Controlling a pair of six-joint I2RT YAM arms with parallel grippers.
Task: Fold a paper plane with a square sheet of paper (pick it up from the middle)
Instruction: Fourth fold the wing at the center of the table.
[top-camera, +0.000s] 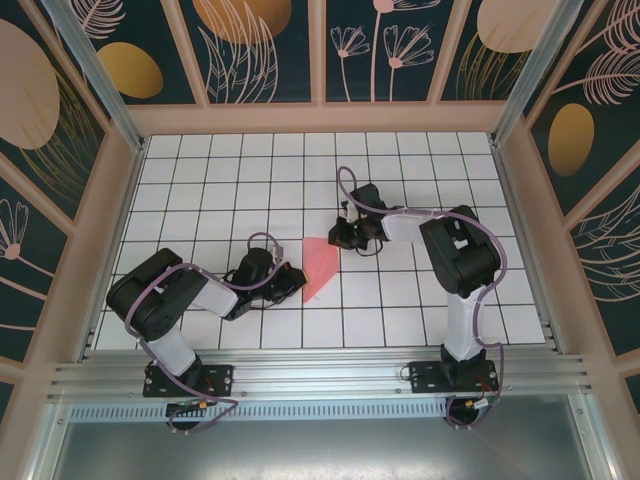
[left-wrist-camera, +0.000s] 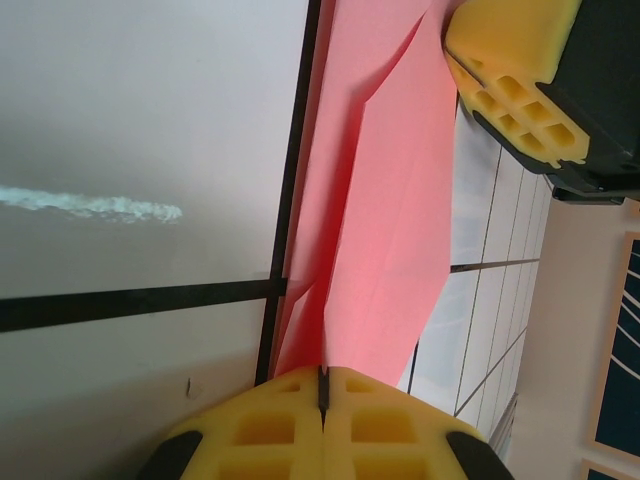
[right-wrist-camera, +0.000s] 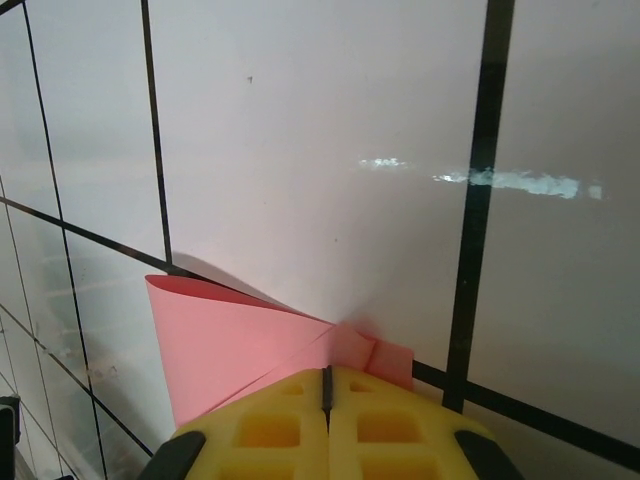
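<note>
The salmon-pink sheet of paper (top-camera: 318, 265) lies folded into a narrow pointed wedge on the white grid table (top-camera: 200, 180). My left gripper (top-camera: 296, 281) is at its left edge, shut on the paper. In the left wrist view a raised crease of the paper (left-wrist-camera: 395, 200) runs straight into the closed yellow jaws of the left gripper (left-wrist-camera: 322, 378). My right gripper (top-camera: 340, 240) is at the wide far end, also shut on the paper. In the right wrist view a curled flap of the paper (right-wrist-camera: 230, 345) spreads left from the right gripper (right-wrist-camera: 326, 378). The right gripper's yellow fingers (left-wrist-camera: 510, 60) show at the left wrist view's top right.
Wooden walls with dark floral panels (top-camera: 260, 50) close in the table at the back and both sides. An aluminium rail (top-camera: 320, 380) runs along the near edge by the arm bases. Bare grid tiles surround the paper.
</note>
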